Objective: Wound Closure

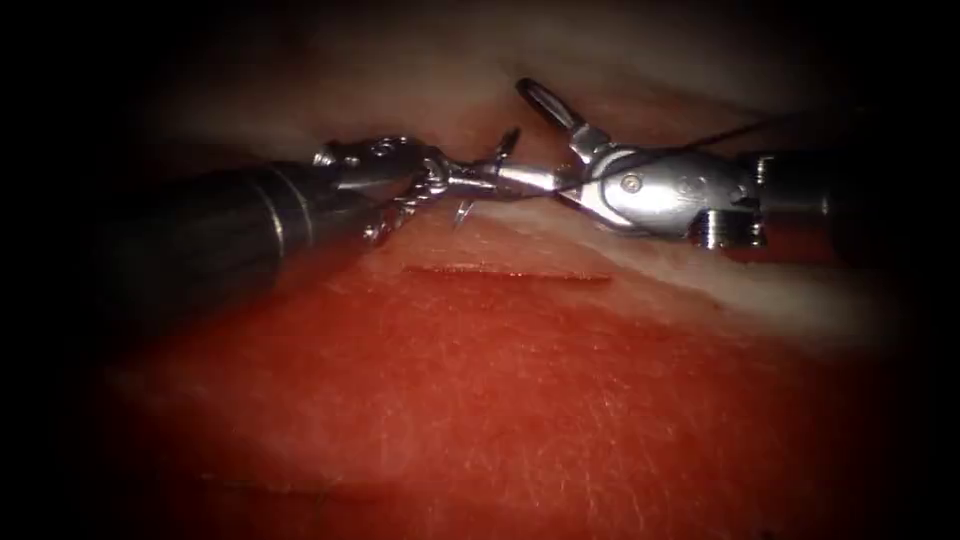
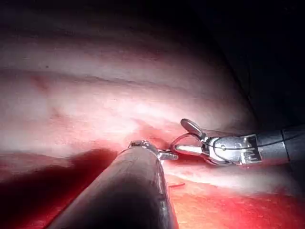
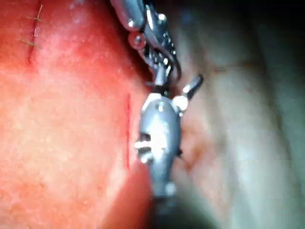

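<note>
Your left tool (image 1: 480, 178) and right tool (image 1: 545, 140) meet tip to tip above the tissue (image 1: 520, 400), just beyond the far edge of the cut (image 1: 508, 272). The left jaws are pinched narrow on the needle (image 1: 487, 175), gripping it mid-curve: one end rises by the right tool, the other points down toward the tissue, clear of it, not in it. The right jaws stand wide, one jaw lifted up and back, the other lying along the left tool's tip; they hold nothing that you can make out.

Endoscope: the thread (image 1: 700, 145) runs dark across the right tool's wrist and off to the right. Left wrist view gives the right tool (image 2: 183, 138) side-on with its spread jaws, thread (image 2: 267, 143) along its body. Right wrist view gives the cut (image 3: 127, 131) as a thin red line beside the tool (image 3: 183, 93).
</note>
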